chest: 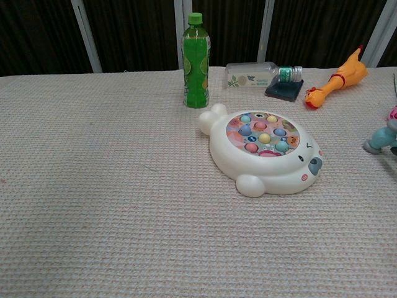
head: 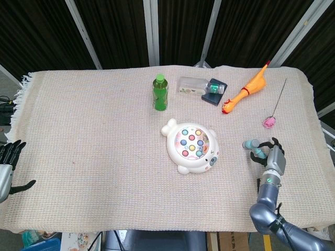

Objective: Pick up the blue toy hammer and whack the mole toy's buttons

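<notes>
The blue toy hammer (head: 253, 146) lies on the cloth right of the mole toy; in the chest view the hammer (chest: 380, 140) sits at the right edge. The white mole toy (head: 191, 146) with coloured buttons (chest: 262, 135) rests mid-table. My right hand (head: 274, 157) is over the handle end of the hammer, fingers spread around it, and no firm grip shows. My left hand (head: 7, 166) hangs at the far left edge of the table, fingers apart and holding nothing. Neither hand shows clearly in the chest view.
A green bottle (head: 160, 92) stands behind the mole toy. A clear bottle (head: 193, 85) lies beside a dark box (head: 214, 93). An orange rubber chicken (head: 246, 91) and a pink flower on a stem (head: 270, 121) lie at the back right.
</notes>
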You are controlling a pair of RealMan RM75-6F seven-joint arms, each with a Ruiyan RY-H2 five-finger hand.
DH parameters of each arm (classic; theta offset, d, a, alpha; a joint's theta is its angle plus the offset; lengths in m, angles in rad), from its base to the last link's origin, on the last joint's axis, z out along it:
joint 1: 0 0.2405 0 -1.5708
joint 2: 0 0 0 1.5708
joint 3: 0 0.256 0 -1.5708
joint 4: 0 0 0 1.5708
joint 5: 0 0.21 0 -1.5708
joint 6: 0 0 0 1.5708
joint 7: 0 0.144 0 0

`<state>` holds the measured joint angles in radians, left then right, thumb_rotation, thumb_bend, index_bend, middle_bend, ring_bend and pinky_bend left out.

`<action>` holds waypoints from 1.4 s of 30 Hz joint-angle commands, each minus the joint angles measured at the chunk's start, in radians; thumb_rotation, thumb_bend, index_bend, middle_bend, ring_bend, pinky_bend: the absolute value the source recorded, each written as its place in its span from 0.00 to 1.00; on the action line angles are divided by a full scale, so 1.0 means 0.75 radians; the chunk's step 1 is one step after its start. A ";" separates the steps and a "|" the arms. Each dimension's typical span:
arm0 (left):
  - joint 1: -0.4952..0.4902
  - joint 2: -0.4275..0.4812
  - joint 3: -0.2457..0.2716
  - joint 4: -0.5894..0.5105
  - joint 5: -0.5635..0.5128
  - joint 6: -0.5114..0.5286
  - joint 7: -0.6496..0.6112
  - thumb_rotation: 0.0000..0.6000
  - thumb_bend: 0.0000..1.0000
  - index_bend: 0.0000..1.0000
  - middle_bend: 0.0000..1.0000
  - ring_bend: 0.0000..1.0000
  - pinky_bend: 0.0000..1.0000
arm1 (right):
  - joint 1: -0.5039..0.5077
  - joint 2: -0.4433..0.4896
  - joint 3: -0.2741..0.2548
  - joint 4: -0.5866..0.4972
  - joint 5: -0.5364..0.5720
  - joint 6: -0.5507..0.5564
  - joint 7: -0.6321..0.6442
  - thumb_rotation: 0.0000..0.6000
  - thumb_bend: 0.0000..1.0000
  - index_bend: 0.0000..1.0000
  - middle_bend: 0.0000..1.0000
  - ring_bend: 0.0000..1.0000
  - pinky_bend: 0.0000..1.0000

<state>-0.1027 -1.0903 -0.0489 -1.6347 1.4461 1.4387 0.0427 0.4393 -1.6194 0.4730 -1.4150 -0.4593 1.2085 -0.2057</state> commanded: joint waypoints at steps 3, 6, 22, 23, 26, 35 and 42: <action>0.000 0.001 0.000 0.000 -0.002 -0.002 0.000 1.00 0.00 0.00 0.00 0.00 0.00 | 0.005 -0.010 0.005 0.013 0.001 -0.007 -0.003 1.00 0.36 0.52 0.12 0.00 0.00; 0.000 0.001 -0.001 0.000 -0.004 -0.002 -0.002 1.00 0.00 0.00 0.00 0.00 0.00 | 0.007 -0.015 0.007 0.018 0.002 -0.008 -0.006 1.00 0.37 0.52 0.12 0.00 0.00; -0.001 0.002 -0.001 -0.002 -0.007 -0.003 -0.003 1.00 0.00 0.00 0.00 0.00 0.00 | 0.013 -0.031 0.020 0.046 0.013 -0.021 -0.019 1.00 0.44 0.57 0.15 0.03 0.00; -0.001 0.001 0.000 -0.002 -0.007 -0.003 -0.002 1.00 0.00 0.00 0.00 0.00 0.00 | 0.013 -0.032 0.020 0.048 0.014 -0.022 -0.020 1.00 0.44 0.57 0.15 0.03 0.00; -0.001 0.002 0.000 -0.004 -0.009 -0.005 -0.002 1.00 0.00 0.00 0.00 0.00 0.00 | 0.012 -0.035 0.021 0.052 0.015 -0.025 -0.021 1.00 0.44 0.58 0.16 0.03 0.00; -0.001 0.003 0.000 -0.005 -0.012 -0.006 -0.002 1.00 0.00 0.00 0.00 0.00 0.00 | 0.010 -0.043 0.017 0.066 0.002 -0.022 -0.021 1.00 0.48 0.70 0.21 0.06 0.00; 0.000 0.002 0.000 -0.004 -0.010 -0.002 0.000 1.00 0.00 0.00 0.00 0.00 0.00 | 0.008 -0.037 0.025 0.056 -0.026 -0.021 -0.005 1.00 0.53 0.77 0.22 0.07 0.00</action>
<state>-0.1026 -1.0889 -0.0490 -1.6379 1.4382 1.4371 0.0429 0.4452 -1.6489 0.4902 -1.3703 -0.4759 1.1934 -0.2105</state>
